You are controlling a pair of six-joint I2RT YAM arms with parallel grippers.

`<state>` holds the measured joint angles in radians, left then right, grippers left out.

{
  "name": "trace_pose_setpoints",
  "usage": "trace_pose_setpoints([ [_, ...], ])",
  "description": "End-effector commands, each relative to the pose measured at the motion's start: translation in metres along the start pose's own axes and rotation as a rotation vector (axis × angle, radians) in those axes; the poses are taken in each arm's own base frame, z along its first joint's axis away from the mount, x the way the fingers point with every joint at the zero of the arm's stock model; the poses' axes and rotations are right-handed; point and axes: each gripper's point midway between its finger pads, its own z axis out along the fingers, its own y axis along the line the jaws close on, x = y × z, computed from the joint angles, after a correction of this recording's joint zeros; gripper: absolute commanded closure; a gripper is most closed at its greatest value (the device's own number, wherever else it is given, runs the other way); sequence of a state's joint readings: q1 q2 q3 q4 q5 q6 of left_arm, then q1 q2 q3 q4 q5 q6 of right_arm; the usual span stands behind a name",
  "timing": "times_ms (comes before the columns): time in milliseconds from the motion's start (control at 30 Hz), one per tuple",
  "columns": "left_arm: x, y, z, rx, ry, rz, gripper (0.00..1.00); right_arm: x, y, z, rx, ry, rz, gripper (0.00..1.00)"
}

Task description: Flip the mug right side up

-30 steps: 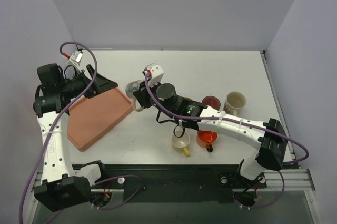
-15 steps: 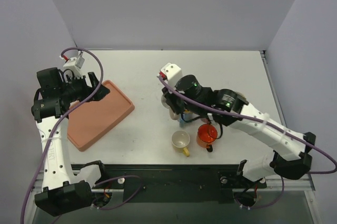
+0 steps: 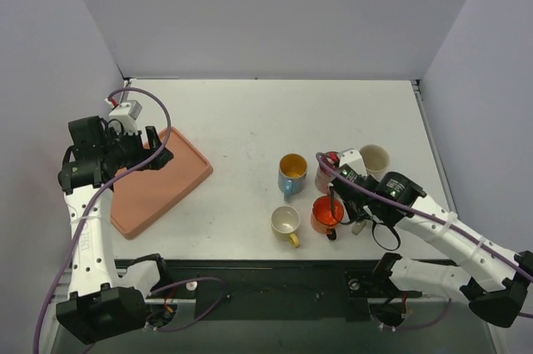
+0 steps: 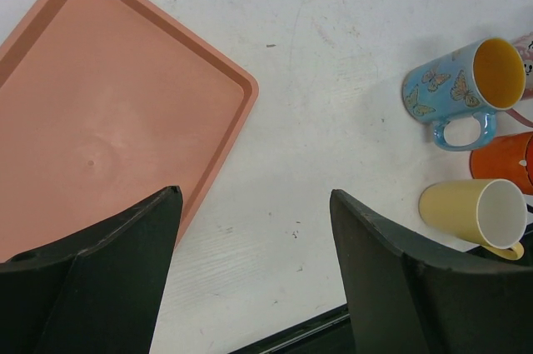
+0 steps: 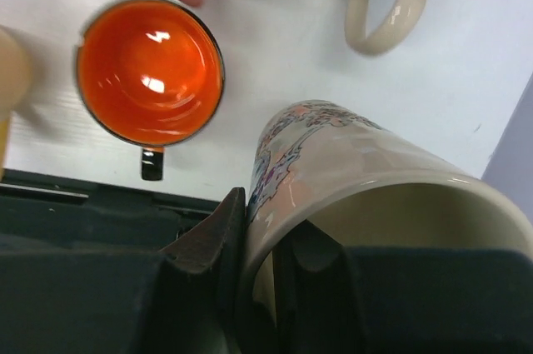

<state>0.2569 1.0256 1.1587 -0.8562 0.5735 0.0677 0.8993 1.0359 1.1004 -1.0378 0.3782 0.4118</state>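
One patterned mug (image 5: 333,171), rim pinched in the right gripper (image 5: 265,225), hangs just beside the orange mug (image 5: 150,71); left gripper (image 4: 254,196) gapes empty, well apart. Next, likely: lower it base-first, then release.

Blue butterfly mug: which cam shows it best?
Left wrist. The blue mug is large and unobstructed there, with its butterfly print, handle and yellow inside all showing. Top external shows it small, from above, standing upright with the yellow inside visible. Right wrist does not show it.
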Motion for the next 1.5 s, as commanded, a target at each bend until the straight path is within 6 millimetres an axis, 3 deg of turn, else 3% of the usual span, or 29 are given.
trace_pose_setpoints([
  [0,-0.011,0.002,0.005,0.012,-0.041,0.052,0.18,0.013,-0.005,0.022,-0.013,-0.046,0.21,1.0],
  [133,-0.011,0.0,0.005,0.019,-0.051,0.058,0.18,0.029,0.01,0.056,-0.045,-0.058,0.332,1.0],
  [300,-0.013,-0.003,0.004,0.031,-0.056,0.063,0.18,0.055,0.003,0.082,0.016,0.003,0.366,1.0],
  [633,-0.015,-0.005,0.003,0.042,-0.063,0.062,0.18,0.054,0.004,0.09,-0.029,0.014,0.407,1.0],
  [700,-0.015,-0.005,0.003,0.042,-0.063,0.065,0.18,0.054,0.002,0.088,-0.017,0.027,0.401,0.79],
  [733,-0.014,-0.005,0.003,0.04,-0.061,0.064,0.18,0.054,0.001,0.086,-0.013,0.033,0.398,0.61],
  [833,-0.013,-0.004,0.003,0.04,-0.058,0.066,0.18,0.049,-0.011,0.073,0.026,0.03,0.384,0.46],
  [933,-0.014,-0.003,0.004,0.034,-0.062,0.069,0.18,0.031,-0.02,0.053,0.027,-0.027,0.402,0.39],
  [1000,-0.014,0.003,0.006,0.01,-0.062,0.073,0.18,0.02,-0.026,0.036,0.019,-0.06,0.417,0.29],
  [1067,-0.015,0.008,0.009,-0.009,-0.071,0.079,0.18,0.007,-0.029,0.018,-0.003,-0.093,0.415,0.09],
  [1100,-0.017,0.01,0.011,-0.015,-0.081,0.086,0.18,0.004,-0.031,0.013,-0.005,-0.096,0.404,0.08],
  [1233,-0.023,0.021,0.027,-0.055,-0.132,0.114,0.17,-0.033,-0.066,-0.011,0.114,-0.248,0.408,0.01],
  [1300,-0.028,0.03,0.036,-0.092,-0.184,0.124,0.17,-0.049,-0.094,-0.012,0.229,-0.327,0.438,0.0],
  [1333,-0.036,0.037,0.041,-0.124,-0.24,0.128,0.17,-0.054,-0.117,-0.012,0.311,-0.356,0.484,0.0],
  [1467,-0.046,0.059,0.056,-0.204,-0.374,0.097,0.15,-0.046,-0.175,-0.001,0.457,-0.414,0.7,0.0],
])
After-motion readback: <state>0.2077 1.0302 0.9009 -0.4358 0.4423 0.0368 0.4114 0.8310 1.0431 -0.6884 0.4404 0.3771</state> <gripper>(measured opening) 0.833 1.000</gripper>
